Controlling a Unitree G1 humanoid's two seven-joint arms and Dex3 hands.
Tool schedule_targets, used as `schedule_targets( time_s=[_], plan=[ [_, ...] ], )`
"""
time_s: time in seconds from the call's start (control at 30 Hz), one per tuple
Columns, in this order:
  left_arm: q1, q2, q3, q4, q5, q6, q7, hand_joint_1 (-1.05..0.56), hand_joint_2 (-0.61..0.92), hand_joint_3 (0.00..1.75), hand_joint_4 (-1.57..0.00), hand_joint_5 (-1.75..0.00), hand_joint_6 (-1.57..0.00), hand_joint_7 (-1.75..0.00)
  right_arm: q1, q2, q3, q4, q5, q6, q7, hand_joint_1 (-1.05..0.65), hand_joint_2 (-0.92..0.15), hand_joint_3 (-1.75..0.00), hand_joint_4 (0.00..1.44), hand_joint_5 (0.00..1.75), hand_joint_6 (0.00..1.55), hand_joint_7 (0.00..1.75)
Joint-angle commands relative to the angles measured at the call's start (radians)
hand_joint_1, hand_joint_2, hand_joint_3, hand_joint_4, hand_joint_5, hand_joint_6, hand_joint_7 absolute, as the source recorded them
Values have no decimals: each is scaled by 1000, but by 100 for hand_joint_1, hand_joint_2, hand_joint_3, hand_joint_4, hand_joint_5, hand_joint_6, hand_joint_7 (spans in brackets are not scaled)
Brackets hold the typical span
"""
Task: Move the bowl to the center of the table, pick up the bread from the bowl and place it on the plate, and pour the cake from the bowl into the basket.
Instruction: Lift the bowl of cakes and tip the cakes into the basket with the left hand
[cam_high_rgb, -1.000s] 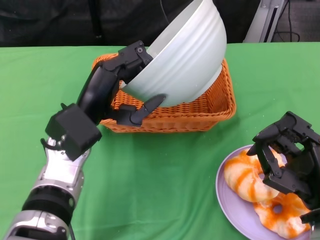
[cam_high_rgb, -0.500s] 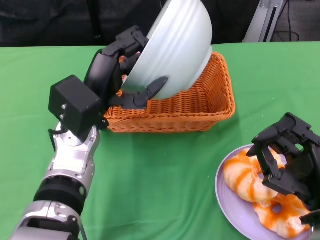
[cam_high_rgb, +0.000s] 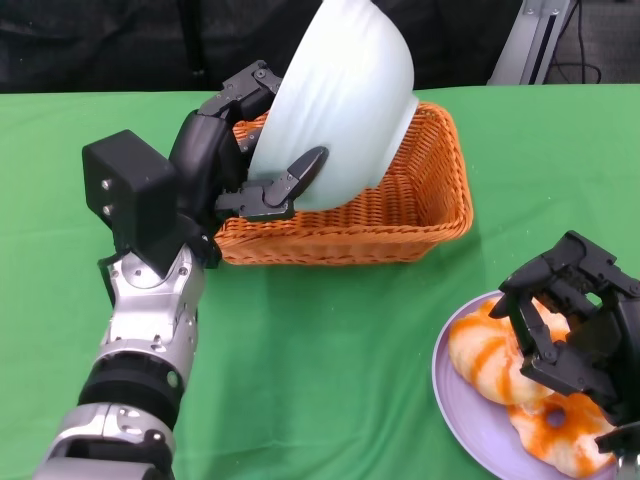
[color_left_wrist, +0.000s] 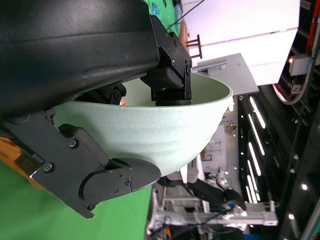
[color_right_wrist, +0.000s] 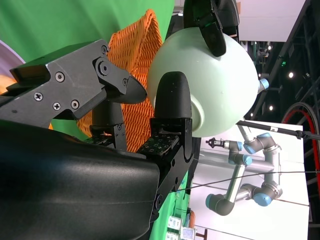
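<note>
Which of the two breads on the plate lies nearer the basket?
The swirled bun on the plate's left side; the ring-shaped one lies nearer the camera.

table (cam_high_rgb: 320, 330): green cloth | backdrop (cam_high_rgb: 100, 45): dark | beyond: blue-jointed robot arm (color_right_wrist: 245, 192), ceiling light strips (color_left_wrist: 257, 145)

From my seat at the controls this reads as a robotics lab or test hall, not a home. The table (cam_high_rgb: 330, 330) is draped in plain green cloth like a staged test surface, with a black curtain (cam_high_rgb: 120, 45) hung behind it. Through the right wrist camera I can see a grey industrial robot arm with blue joint caps (color_right_wrist: 245, 172) mounted in the background, thin cables (color_right_wrist: 250, 175) strung across, white wall panels and dark ceiling trusses with spot lamps (color_right_wrist: 290, 75). The left wrist camera shows long strip lights (color_left_wrist: 257, 145) overhead, metal framing (color_left_wrist: 235, 70) and more machinery (color_left_wrist: 220, 192) standing on the floor beyond the table.
</note>
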Motion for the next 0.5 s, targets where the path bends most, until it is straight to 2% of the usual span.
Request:
schedule_targets(
  time_s=[0.03,0.5],
  plan=[
    [-28,-1,23,-33,-34,30,-22,-10,50,120,-82,-161,-81,-146,-1,-5,1,8,-10,-17,-10,-2,-63,-99,75,161,66,131],
    [-40,-23,95,-67,-162,234,-133,-9,55,114,-82,-162,-81,-150,-5,-4,6,22,-1,-32,1,-1,-64,-99,73,161,65,133]
  ],
)
